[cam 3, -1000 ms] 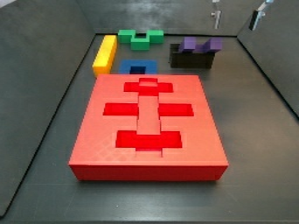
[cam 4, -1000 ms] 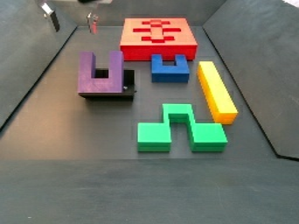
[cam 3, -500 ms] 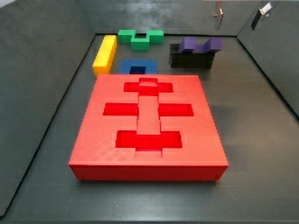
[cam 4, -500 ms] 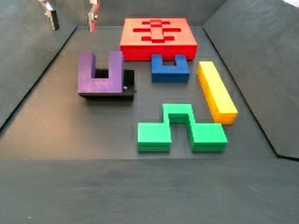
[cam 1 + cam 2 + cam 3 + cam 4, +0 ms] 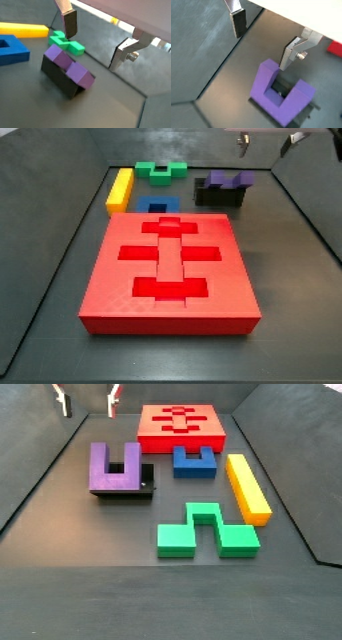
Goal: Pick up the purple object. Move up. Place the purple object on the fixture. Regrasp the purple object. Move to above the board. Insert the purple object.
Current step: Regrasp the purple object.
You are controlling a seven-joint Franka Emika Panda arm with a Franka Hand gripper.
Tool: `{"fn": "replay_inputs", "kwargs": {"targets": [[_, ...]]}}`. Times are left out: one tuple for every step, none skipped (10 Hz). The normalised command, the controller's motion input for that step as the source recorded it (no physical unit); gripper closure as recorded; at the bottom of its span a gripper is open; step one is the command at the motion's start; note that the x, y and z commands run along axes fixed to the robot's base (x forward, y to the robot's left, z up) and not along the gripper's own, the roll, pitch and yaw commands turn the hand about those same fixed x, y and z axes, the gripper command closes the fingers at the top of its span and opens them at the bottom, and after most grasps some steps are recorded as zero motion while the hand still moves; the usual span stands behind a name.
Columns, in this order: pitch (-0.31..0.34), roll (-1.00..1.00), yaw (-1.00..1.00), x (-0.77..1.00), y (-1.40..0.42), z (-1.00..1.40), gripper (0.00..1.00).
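Hanging high above the floor, the claw (image 5: pixel 86 400) stands wide apart and grips nothing. Well below it, the purple object (image 5: pixel 115 469) rests on the fixture (image 5: pixel 144 488), prongs pointing toward the board (image 5: pixel 181 424). In both wrist views the silver fingers (image 5: pixel 295 51) stand clear above the purple block.

dark grey floor (image 5: pixel 80 564) ringed by low dark walls (image 5: pixel 60 238).

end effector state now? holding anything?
End effector: open, empty, raised above the small matte purple U-shaped block, which rests on the dark fixture.
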Motion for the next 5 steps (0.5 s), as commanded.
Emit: {"fn": "replay_inputs", "kwargs": {"targets": [[0.114,1.00,0.37,0.44,-0.04,-0.11,0.00],[0.120,1.00,0.31,0.52,-0.13,-0.21,0.00],[0.117,0.95,0.27,0.58,-0.18,-0.21,0.00],[0.086,0.76,0.19,0.75,-0.26,-0.29,0.00],[0.051,0.64,0.15,0.80,-0.27,-0.32,0.00]]}}
